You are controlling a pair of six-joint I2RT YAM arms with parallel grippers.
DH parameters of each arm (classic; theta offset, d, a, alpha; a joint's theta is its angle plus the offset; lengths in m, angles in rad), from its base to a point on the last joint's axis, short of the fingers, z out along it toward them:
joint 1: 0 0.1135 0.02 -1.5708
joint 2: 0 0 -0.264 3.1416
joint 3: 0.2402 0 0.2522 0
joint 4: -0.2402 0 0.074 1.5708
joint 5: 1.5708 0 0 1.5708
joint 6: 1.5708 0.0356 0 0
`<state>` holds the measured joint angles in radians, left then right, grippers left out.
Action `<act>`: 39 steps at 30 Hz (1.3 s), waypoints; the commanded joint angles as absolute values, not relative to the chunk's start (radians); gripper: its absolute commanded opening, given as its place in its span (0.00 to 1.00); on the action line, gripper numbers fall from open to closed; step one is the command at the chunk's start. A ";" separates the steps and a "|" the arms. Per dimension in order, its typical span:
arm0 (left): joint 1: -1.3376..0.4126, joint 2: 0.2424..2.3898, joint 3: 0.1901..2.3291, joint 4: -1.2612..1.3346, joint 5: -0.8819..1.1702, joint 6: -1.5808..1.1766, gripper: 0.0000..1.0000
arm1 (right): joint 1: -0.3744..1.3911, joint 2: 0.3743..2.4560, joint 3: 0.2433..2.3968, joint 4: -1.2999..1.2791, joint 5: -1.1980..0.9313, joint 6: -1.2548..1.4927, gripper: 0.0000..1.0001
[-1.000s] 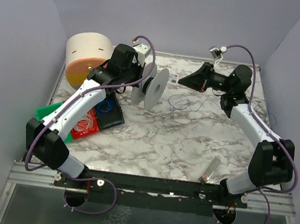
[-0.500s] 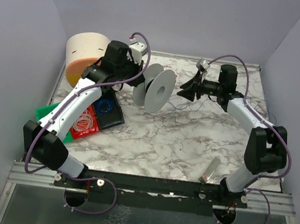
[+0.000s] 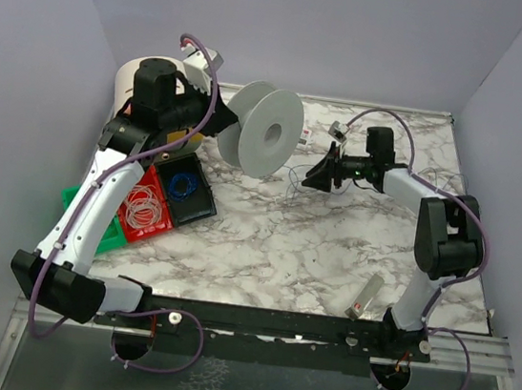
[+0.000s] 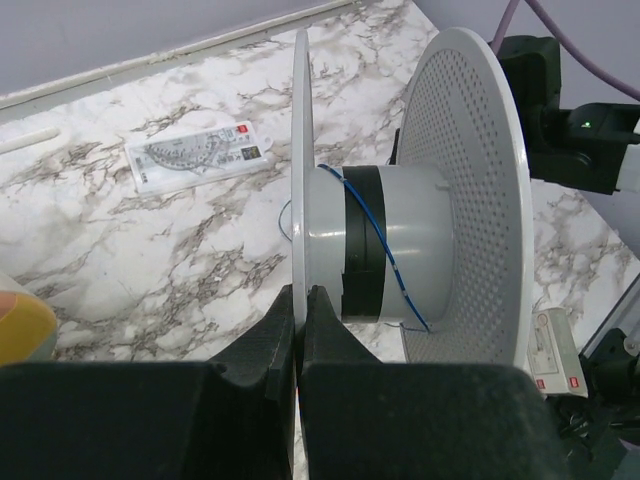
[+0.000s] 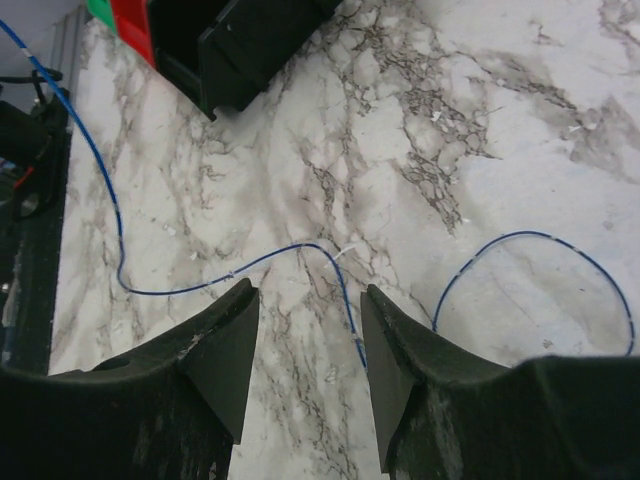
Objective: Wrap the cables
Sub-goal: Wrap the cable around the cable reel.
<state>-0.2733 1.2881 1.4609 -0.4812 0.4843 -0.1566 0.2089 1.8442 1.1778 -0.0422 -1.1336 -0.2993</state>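
The white and grey marble table (image 3: 311, 250) carries everything. On its far left side stands one cream cylinder with an orange base (image 3: 126, 81), half hidden behind the left arm. Near the left edge are three plastic bins side by side: one green (image 3: 76, 198), one red (image 3: 156, 227) with white coils inside, and one black (image 3: 203, 209) with a blue coil inside. One small white label card lies on the table, at the spool's right. One small pale tube (image 3: 368, 296) lies near the right arm's base.

There is one large light grey spool with two round flanges (image 3: 266, 138), its hub wrapped with a black band. The left arm is raised and stretched to the far left, the wrist turned to the right. The left gripper (image 4: 300, 320) is closed tight on the edge of the left flange and holds the spool up with its axis about level.

The right arm is folded low, with the forearm pointing left. The right gripper (image 5: 307, 295) stands with its fingers well apart above the table and grips nothing.

The one thin blue cable (image 5: 200, 285) lies in loose curves on the marble below these fingers; a part of it crosses the spool's hub.
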 commanded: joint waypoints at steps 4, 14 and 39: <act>-0.249 1.272 1.437 -0.405 0.545 -0.200 0.00 | 0.211 1.837 1.165 0.043 -1.270 -0.208 0.51; -0.230 1.263 1.434 -0.397 0.550 -0.214 0.00 | 0.199 1.832 1.208 -0.196 -1.377 -0.419 0.88; -0.194 1.254 1.420 -0.370 0.581 -0.256 0.00 | 0.368 1.859 0.946 0.646 -0.927 0.291 0.34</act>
<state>-0.2073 1.2873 1.4124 -0.4492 0.5312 -0.2272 0.3649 1.8172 0.9718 0.5335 -1.1240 0.1551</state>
